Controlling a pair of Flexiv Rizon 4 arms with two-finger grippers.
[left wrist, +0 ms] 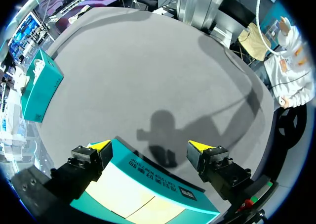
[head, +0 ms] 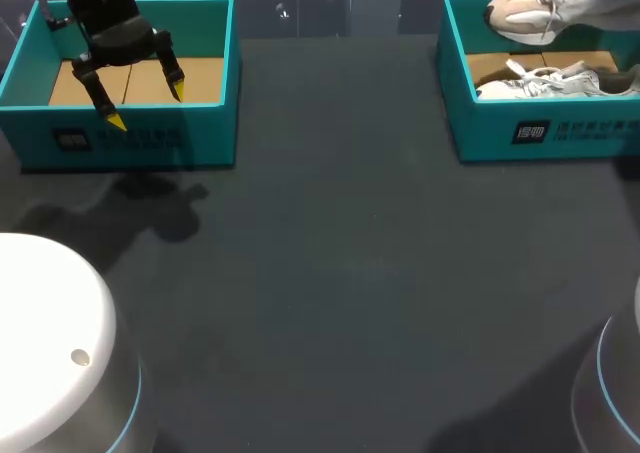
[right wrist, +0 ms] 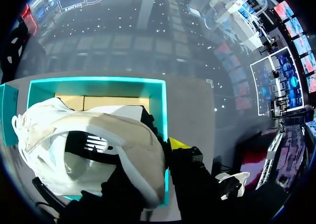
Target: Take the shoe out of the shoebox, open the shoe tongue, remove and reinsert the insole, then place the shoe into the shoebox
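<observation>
A white and beige shoe (head: 545, 8) hangs above the right teal shoebox (head: 540, 133), and a second white shoe (head: 550, 81) lies inside that box. In the right wrist view the raised shoe (right wrist: 94, 145) fills the space over the box rim (right wrist: 98, 79). My right gripper (right wrist: 165, 152) is shut on it; one yellow tip shows beside the shoe and the other is hidden behind it. My left gripper (head: 145, 103) hangs open over the left teal shoebox (head: 130, 138), whose cardboard floor is bare. Its yellow fingertips (left wrist: 101, 146) straddle that box's front wall (left wrist: 148, 172) without touching it.
The dark table top (head: 340, 253) stretches between the two boxes. A white round robot base (head: 40, 333) sits at the near left corner and another (head: 620, 373) at the near right. The right shoebox (left wrist: 39, 85) shows far to the right of the left gripper.
</observation>
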